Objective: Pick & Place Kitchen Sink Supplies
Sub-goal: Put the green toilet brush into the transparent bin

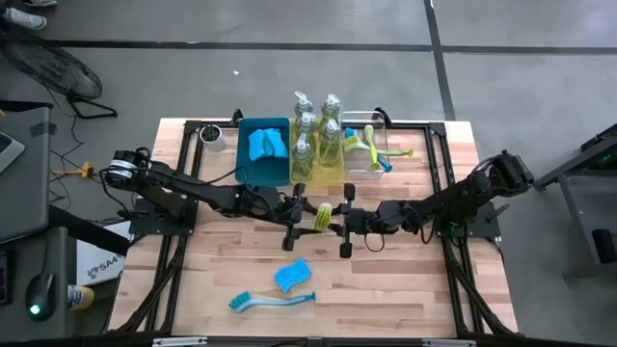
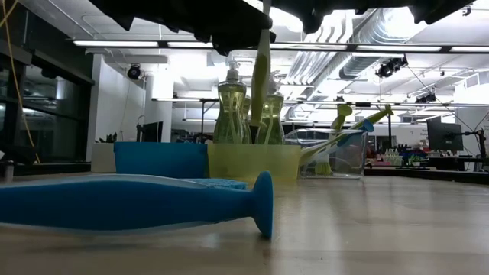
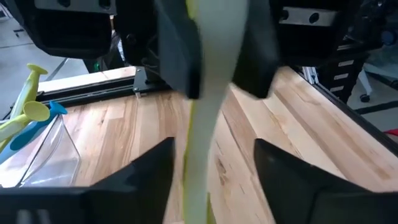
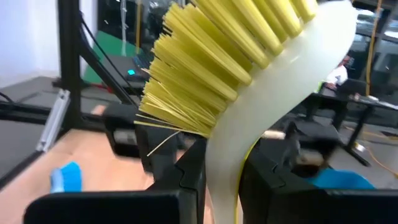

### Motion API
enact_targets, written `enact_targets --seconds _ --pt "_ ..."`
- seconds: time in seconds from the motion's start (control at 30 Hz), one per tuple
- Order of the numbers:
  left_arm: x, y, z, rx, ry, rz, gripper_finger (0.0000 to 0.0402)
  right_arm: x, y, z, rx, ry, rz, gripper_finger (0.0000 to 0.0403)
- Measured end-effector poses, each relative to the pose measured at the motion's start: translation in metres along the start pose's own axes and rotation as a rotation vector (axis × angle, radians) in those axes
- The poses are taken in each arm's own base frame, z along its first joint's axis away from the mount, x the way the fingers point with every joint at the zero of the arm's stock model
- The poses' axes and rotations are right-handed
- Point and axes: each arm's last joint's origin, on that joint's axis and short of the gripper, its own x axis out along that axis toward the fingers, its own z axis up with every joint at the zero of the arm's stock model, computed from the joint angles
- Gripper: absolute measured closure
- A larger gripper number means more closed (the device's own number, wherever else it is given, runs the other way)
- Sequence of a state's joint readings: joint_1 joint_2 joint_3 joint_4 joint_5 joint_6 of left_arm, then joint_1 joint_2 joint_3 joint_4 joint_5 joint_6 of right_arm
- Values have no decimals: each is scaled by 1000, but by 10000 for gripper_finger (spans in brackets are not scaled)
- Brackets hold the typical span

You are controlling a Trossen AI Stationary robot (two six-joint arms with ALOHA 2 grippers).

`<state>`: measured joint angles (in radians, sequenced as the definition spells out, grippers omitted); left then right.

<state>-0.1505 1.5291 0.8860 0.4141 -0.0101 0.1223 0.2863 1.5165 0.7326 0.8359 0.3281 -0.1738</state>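
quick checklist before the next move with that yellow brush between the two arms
1. Right hand shut on the yellow-green brush: ok, its fingers clamp the white handle in the right wrist view.
2. Left hand released: ok, its fingers stand apart from the handle.
3. Brush off the table: ok, it hangs above the wood in the low view.
4. Room in the clear bin with the other brushes: cannot tell.
5. Blue brush and blue sponge on the table out of the way: ok.

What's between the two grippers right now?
A yellow-green dish brush hangs between the left gripper and right gripper, seen in the high view.
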Motion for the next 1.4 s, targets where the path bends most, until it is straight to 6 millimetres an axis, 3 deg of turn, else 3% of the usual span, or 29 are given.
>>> enact_targets --seconds 0.2,0.5,0.7,0.87,1.1,1.4 --pt "-23 5 13 3 50 102 137 -8 -6 4 8 89 -61 349" --pt "-68 9 26 -89 158 155 134 -44 -27 29 76 220 -174 349" --pt "-76 9 23 -105 217 173 134 -68 -49 51 69 204 -231 349" --pt "-76 7 10 -124 251 178 134 -78 -69 60 -117 209 -322 349" --pt "-75 6 0 -156 251 186 134 -71 -106 50 -353 305 -373 349" --pt "-75 6 -4 -155 255 185 133 -65 -154 28 -444 409 -356 349"
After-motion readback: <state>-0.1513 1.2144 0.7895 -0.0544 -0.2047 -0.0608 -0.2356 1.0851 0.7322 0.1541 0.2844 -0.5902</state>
